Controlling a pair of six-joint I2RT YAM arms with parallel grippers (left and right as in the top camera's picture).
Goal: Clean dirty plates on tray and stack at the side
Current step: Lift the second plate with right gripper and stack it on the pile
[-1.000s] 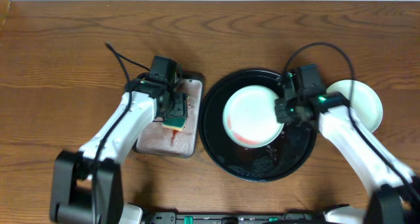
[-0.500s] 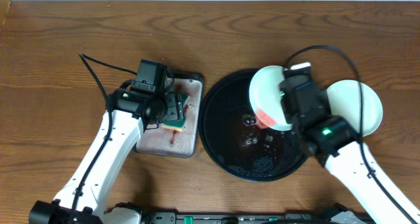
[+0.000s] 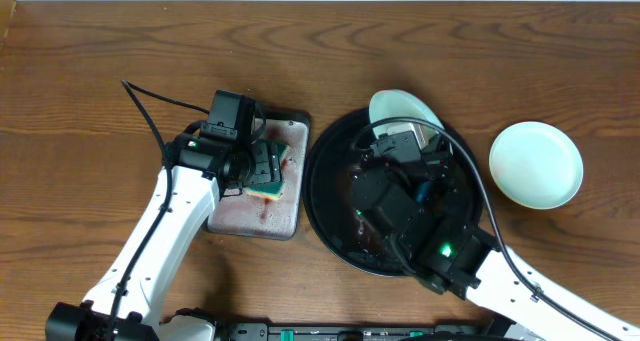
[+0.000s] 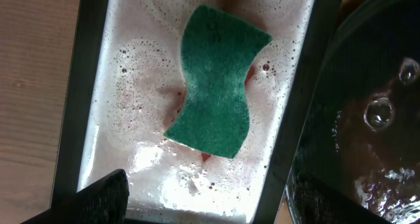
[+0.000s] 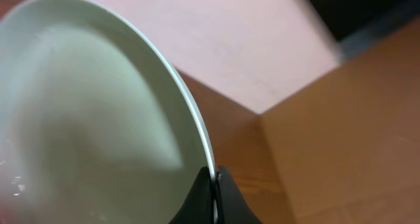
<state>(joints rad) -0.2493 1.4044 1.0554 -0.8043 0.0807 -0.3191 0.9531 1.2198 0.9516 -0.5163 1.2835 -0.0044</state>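
The pale mint-green round plastic plate (image 3: 402, 106) hangs over the far rim of the large round black tray (image 3: 325, 146), tipped steeply on edge (from above only a narrow oval shows, its long axis running across the table). The right gripper (image 5: 211, 184) is pinched tight on its rim, the plate's hollow face toward the wrist camera. A second mint-green plate (image 3: 536, 164) lies flat on the brown wood tabletop (image 3: 100, 81) beside the tray. The left gripper (image 4: 207, 198) stands wide apart, holding nothing, above a wavy green sponge (image 4: 216, 79) in the foamy grey rectangular tray (image 4: 138, 66).
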